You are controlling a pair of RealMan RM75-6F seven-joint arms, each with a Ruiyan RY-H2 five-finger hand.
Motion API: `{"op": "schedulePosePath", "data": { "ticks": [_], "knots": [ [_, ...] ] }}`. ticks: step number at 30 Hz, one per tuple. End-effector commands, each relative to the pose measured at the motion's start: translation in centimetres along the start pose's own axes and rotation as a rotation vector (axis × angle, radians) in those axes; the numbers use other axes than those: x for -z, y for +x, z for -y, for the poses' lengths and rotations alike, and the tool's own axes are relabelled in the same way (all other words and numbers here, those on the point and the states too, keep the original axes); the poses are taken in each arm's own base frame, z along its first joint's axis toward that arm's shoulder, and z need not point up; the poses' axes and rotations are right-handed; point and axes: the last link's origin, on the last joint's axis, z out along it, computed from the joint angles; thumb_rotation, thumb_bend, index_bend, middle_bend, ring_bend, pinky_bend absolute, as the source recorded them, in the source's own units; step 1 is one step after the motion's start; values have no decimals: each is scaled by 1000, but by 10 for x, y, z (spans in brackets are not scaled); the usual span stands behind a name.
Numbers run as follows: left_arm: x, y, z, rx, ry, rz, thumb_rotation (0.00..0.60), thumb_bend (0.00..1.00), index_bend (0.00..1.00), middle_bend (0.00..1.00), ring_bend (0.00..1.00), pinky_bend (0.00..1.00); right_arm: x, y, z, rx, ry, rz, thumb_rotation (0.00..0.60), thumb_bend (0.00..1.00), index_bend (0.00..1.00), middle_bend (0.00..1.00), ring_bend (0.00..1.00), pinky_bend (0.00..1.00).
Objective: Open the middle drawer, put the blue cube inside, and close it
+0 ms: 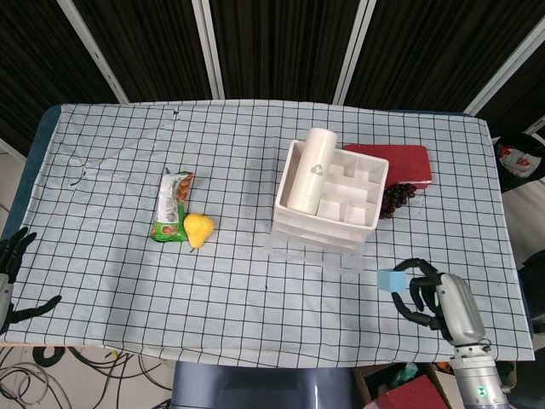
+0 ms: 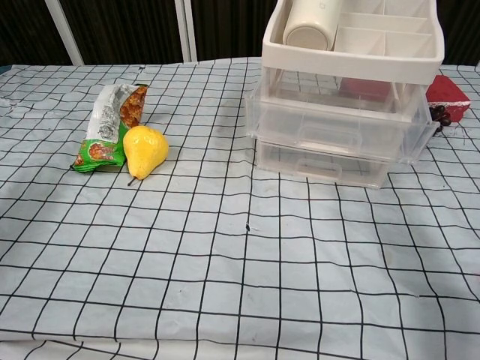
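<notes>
**Insp. A:** Blue cube (image 1: 392, 279) — location?

**Insp. B:** Held in right hand (image 1: 441, 302), fingertips curled round it, near front-right of table, just ahead of drawer unit (image 2: 341, 112). Seen in head view only; chest view shows neither cube nor hand.

**Insp. A:** Middle drawer (image 2: 337, 131)?

**Insp. B:** Clear plastic, sticks out past the tiers above and below. Can tell from either view that it's pulled out. White tray on top tier holds a cream cylinder (image 1: 308, 169) lying on its side.

**Insp. A:** Left hand?

**Dep. B:** Left hand (image 1: 12, 281) at far left table edge, dark fingers spread, holding nothing, well apart from everything else.

**Insp. A:** Other items?

**Insp. B:** Checked cloth (image 1: 128, 153) over table. Yellow pear (image 2: 144, 151) touching green snack packet (image 2: 105, 127), left of centre. Red box (image 1: 398, 162) behind the unit, dark grapes (image 1: 395, 198) just beside it.
</notes>
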Motion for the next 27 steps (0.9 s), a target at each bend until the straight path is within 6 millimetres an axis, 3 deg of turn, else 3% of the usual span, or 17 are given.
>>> {"op": "schedulePosePath", "data": {
  "ticks": [1, 7, 14, 20, 27],
  "knots": [
    [0, 1, 0, 0, -1, -2, 600, 25, 0, 0, 0, 0, -16, -11, 16, -12, 42, 28, 600, 344, 603, 856, 892, 777],
    [0, 2, 1, 6, 0, -5, 600, 25, 0, 0, 0, 0, -44, -39, 26, 4, 44, 68, 600, 343, 603, 856, 892, 777],
    [0, 3, 1, 13, -3, -3, 600, 25, 0, 0, 0, 0, -74, -66, 24, 64, 8, 49, 600, 343, 603, 856, 892, 777],
    [0, 4, 1, 17, -3, -5, 600, 26, 0, 0, 0, 0, -86, -78, 22, 80, -30, 29, 600, 343, 592, 855, 892, 777],
    [0, 4, 1, 18, -5, -5, 600, 25, 0, 0, 0, 0, -93, -79, 19, 79, -52, -6, 600, 282, 298, 855, 892, 777]
  ]
}}
